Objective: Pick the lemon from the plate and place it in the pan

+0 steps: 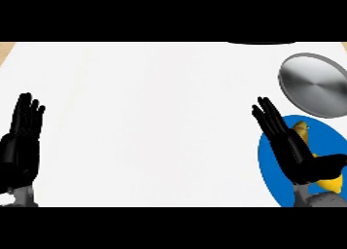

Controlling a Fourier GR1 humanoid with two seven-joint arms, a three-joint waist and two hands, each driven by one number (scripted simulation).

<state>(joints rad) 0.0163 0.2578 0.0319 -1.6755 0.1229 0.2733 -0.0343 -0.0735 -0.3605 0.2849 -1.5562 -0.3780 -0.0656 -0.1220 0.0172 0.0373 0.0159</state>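
Worktop (147,121): white, broad, taking up nearly the whole head view; a strip of pale wood shows at its far corners.

Left hand (16,146): black, at the view's left edge, resting open with fingers (26,114) straight and pointing away from the robot. Nothing lies near these fingers; bare worktop surrounds them.

Right hand (298,151): black, at the view's right, over the near-left part of the plate. Fingers (270,119) straight and together, pointing away and slightly left; thumb stuck out to the right. The fingers are open and hold nothing.

Plate (341,141): blue, round, lying flat under and to the right of the right hand, cut off by the view's right edge.

Lemon (332,184): yellow, on the plate, partly hidden behind the palm and thumb. The top of a pear shows just right of the fingers, part of the lemon below the thumb. Whether the hand touches it cannot be told.

Pan (318,85): grey metal, round, on the worktop beyond the right fingertips and to their right, just past the plate's far rim. Its handle is not visible.
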